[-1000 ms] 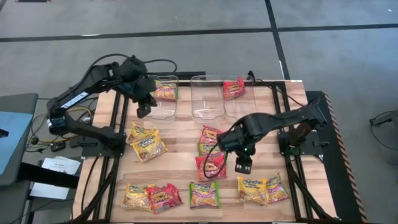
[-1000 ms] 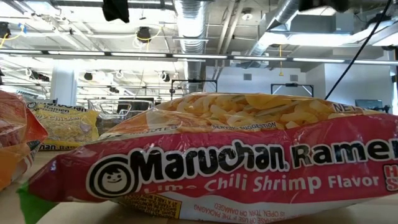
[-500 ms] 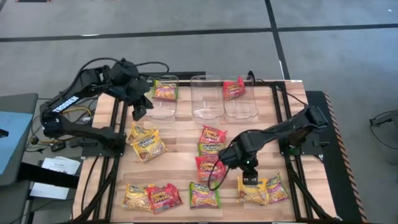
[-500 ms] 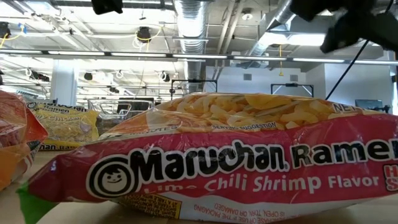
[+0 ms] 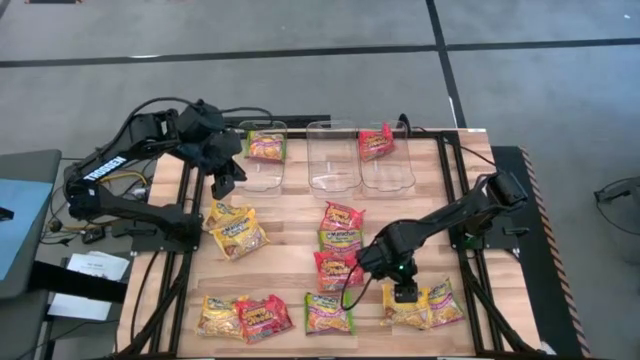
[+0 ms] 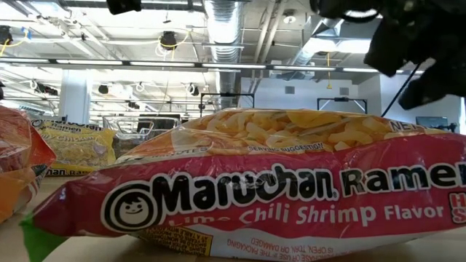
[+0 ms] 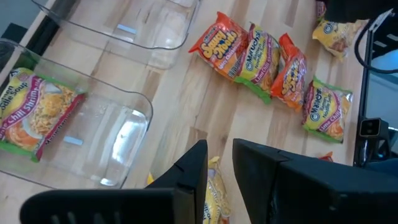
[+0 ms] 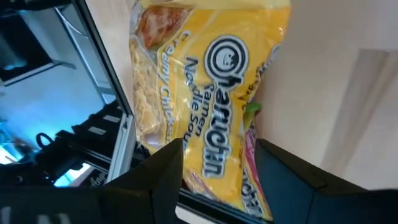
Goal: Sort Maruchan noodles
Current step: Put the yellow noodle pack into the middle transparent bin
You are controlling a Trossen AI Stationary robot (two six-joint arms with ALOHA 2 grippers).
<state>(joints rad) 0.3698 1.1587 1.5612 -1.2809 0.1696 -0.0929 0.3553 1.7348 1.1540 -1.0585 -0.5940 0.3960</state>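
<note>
Ramen packets lie flat on the wooden table: a yellow pair [image 5: 236,230] at the left, a red and green cluster [image 5: 338,240] in the centre, and a near row of yellow, red [image 5: 262,317] and green [image 5: 328,312]. My right gripper [image 5: 405,293] is open, low over the yellow packets [image 5: 425,303] at the near right. In its wrist view its fingers straddle one yellow packet [image 8: 205,93]. My left gripper [image 5: 225,186] is open and empty, hovering beside the left bin [image 5: 262,160]. That bin holds a green-and-red packet [image 7: 40,115]. My right gripper [image 8: 217,174] comes down from above with one finger [image 8: 165,171] on each side of the yellow packet, which lies flat on the table. I cannot tell whether the fingers touch it.
Three clear bins stand along the far edge. The middle one [image 5: 333,155] holds nothing and the right one [image 5: 385,150] holds a red packet. A Lime Chili Shrimp packet [image 6: 277,196] fills the low view. Black frame rails run along the table's left and right sides.
My right gripper has moved from the central cluster toward the near edge and down, ending over the near-right yellow packets. My left gripper has drawn back slightly from the left bin toward the near edge. No packet has moved.
</note>
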